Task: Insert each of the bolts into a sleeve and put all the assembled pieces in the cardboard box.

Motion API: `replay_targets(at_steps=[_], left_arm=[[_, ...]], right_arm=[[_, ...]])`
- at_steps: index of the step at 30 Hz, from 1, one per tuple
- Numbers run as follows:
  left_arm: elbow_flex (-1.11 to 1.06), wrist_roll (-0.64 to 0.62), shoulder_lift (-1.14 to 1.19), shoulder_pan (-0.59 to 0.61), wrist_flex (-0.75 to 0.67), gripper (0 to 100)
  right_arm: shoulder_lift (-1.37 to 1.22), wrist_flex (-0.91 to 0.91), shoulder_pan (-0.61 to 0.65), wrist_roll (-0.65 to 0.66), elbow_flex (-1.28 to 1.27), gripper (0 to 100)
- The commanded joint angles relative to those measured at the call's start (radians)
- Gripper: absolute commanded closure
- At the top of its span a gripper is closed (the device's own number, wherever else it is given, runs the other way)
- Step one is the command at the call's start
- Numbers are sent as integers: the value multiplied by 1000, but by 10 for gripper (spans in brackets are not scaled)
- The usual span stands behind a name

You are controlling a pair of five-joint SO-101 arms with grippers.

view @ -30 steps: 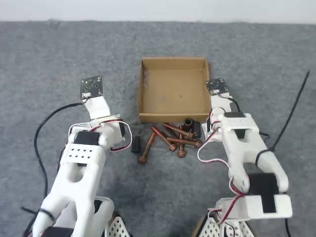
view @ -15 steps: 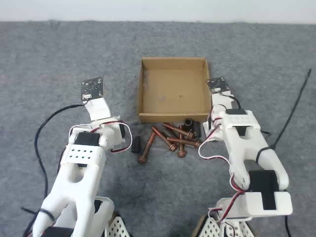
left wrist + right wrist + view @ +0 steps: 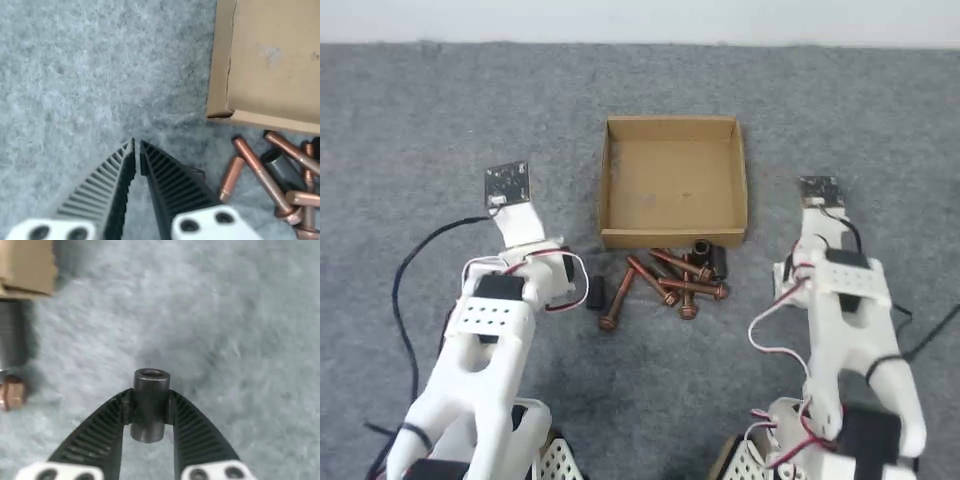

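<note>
Holding one black sleeve (image 3: 150, 412) by its middle between ribbed fingers, the right gripper (image 3: 149, 396) shows the sleeve's open bore at the end away from the wrist, with grey carpet (image 3: 240, 315) beneath. In the high view this arm sits off the near right corner of the cardboard box (image 3: 670, 238), apart from the other parts. The copper bolts (image 3: 672, 280) lie in a loose heap just before the box's near wall, and two more sleeves (image 3: 710, 255) sit by that wall at the heap's right end. The left gripper (image 3: 137, 145) points at bare carpet off the box's near left corner, its fingers drawn almost together with nothing between them. A small dark piece (image 3: 597, 293), perhaps another sleeve, lies just beside it. No assembled piece lies in the box, so I judge the task barely begun: the step in hand is the first pairing, with a sleeve gripped and no bolt taken. The next move calls for the left gripper to spread, take a bolt near its head from the heap's left edge, and line its shank up with the bore. The right gripper must hold the sleeve steady, since a slight tilt could catch the bolt's tip on the rim.
</note>
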State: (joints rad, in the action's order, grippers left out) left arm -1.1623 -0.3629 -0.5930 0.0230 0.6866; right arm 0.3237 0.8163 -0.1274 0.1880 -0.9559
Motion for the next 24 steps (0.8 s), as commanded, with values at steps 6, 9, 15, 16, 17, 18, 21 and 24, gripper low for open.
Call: replay_targets(at_steps=[6, 9, 15, 16, 17, 18, 21, 24], left_arm=[[-2, 25, -14, -6, -71, 987], [130, 124, -14, -29, 112, 987], [394, 163, -6, -129, 460, 987], [409, 164, -6, -153, 479, 987], [415, 166, -6, -183, 488, 987], [415, 166, -6, -209, 491, 987], [378, 161, -5, -304, 486, 987], [295, 158, -5, -413, 423, 987]], right_arm=[[56, -31, -90, 12, -32, 992], [33, -67, -88, 12, -28, 992], [-8, -73, -88, 12, 0, 992], [-13, -73, -88, 12, 3, 992], [-25, -68, -88, 12, 12, 992], [-30, -67, -88, 12, 20, 992], [-39, -65, -88, 12, 25, 992], [-41, -65, -88, 12, 25, 992]])
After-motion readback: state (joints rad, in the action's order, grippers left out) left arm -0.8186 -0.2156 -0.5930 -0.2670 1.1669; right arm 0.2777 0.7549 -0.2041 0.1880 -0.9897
